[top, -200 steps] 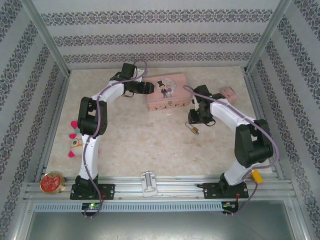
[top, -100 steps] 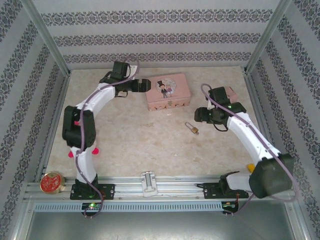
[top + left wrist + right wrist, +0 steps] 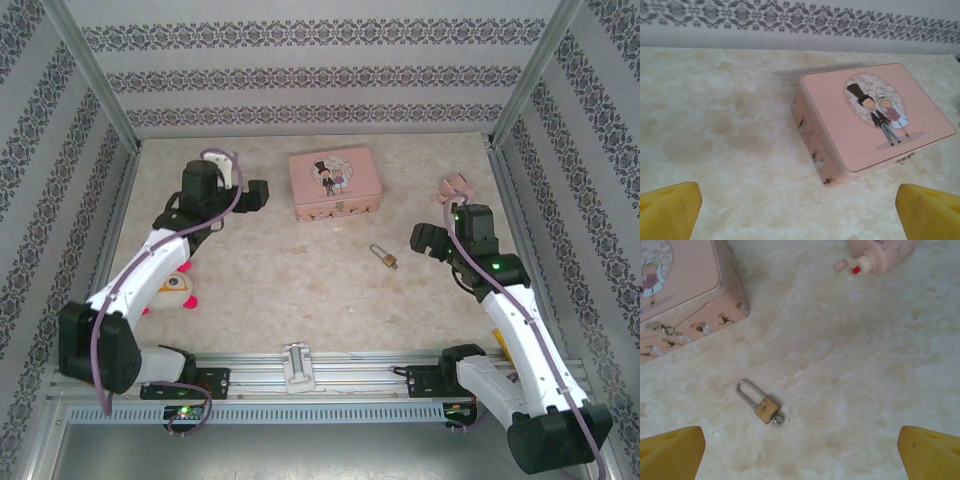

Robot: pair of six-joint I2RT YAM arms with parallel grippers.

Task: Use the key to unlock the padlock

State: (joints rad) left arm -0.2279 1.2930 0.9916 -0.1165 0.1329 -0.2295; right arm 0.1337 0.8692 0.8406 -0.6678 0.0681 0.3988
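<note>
The small brass padlock [image 3: 385, 258] lies flat on the marble table, just in front of the pink tin. In the right wrist view the padlock [image 3: 760, 402] has its silvery shackle pointing up-left. The key [image 3: 777, 418] shows as a small metal head poking from the padlock's base. My right gripper [image 3: 425, 238] hovers to the right of the padlock, open and holding nothing; the padlock lies ahead of its gripper [image 3: 800, 460], between its fingertip lines. My left gripper [image 3: 255, 193] is open and left of the tin, with its gripper [image 3: 800, 215] facing the tin's corner.
The pink rectangular tin [image 3: 335, 183] [image 3: 875, 120] [image 3: 680, 295] stands at the back centre. A pink lump with a red tip [image 3: 458, 186] [image 3: 880, 252] lies at the back right. A small colourful toy [image 3: 178, 285] sits by the left arm. A white block [image 3: 298, 365] sits on the front rail.
My right gripper was over the padlock a second ago and has drawn back to the right, leaving it on the table. My left gripper has swung left, away from the tin.
</note>
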